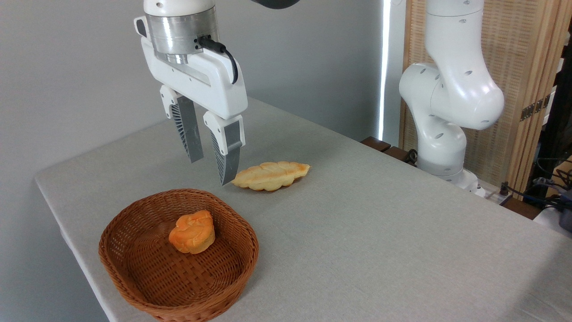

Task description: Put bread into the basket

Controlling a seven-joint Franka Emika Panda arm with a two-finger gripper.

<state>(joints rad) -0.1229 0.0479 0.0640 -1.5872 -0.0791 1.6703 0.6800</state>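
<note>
The bread (192, 232), a small deep-orange bun with a knotted top, lies inside the brown wicker basket (134, 273) at the near left of the table. My gripper (210, 171) hangs open above the basket's far rim, well clear of the bun, with nothing between its grey fingers (227, 156).
A longer pale-yellow leaf-shaped loaf (271, 175) lies on the grey tablecloth (380, 232) just behind and right of the basket, well below the right fingertip. The arm's white base (447, 112) stands at the table's far right edge. A grey wall runs behind.
</note>
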